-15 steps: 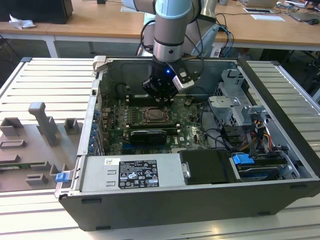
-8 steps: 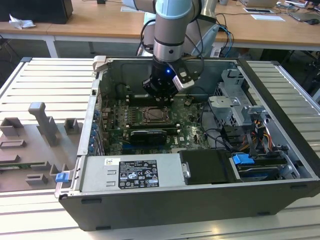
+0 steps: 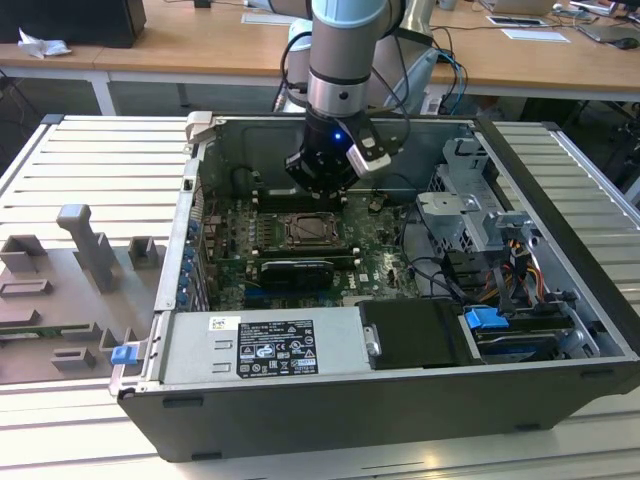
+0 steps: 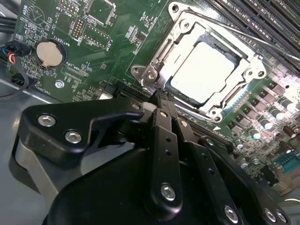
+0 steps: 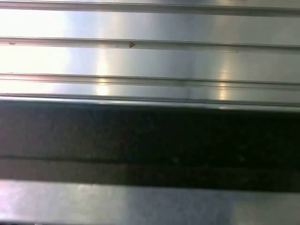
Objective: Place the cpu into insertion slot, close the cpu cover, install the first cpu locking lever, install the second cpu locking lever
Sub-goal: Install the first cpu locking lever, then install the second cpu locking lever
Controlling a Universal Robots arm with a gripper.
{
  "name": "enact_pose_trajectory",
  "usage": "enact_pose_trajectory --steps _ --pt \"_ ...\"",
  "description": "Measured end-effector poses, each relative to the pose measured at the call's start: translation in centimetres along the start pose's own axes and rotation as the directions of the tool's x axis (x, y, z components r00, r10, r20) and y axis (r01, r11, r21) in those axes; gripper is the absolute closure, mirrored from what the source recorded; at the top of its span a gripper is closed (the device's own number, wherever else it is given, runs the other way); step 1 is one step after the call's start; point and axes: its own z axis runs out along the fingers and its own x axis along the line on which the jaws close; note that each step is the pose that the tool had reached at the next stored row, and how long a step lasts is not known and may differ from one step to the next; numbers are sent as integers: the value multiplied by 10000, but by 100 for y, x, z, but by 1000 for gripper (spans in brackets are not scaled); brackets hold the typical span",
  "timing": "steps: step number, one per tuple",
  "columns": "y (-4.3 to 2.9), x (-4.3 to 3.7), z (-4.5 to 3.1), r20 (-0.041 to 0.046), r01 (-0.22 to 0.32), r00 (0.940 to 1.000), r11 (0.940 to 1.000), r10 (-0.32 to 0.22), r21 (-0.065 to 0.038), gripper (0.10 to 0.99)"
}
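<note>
The cpu [image 4: 204, 70] lies flat in the insertion slot [image 3: 310, 232] on the green motherboard, its pale metal top showing. The cpu cover [image 4: 176, 40] is folded down over it, framing the chip through its window. A thin metal lever rod [image 4: 243, 30] runs along the socket's side nearest the memory slots. My gripper [image 4: 157, 96] is shut, its black fingers [image 4: 161, 136] pressed together, with the tip at one corner of the socket frame. In the exterior view my gripper [image 3: 322, 190] hangs just behind the socket, low inside the open case.
A grey power supply box [image 3: 262, 345] with a white label fills the case's front. A drive cage [image 3: 470, 215] and cables stand on the exterior view's right. Long black memory slots [image 4: 262, 18] and a coin battery [image 4: 49, 52] flank the socket. Grey fixtures [image 3: 85, 245] sit outside the case.
</note>
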Motion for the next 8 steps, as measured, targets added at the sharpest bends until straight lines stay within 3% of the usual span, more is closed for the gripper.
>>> enact_pose_trajectory --steps 8 --pt "-31 1 -1 0 0 10000 10000 0 1 980"
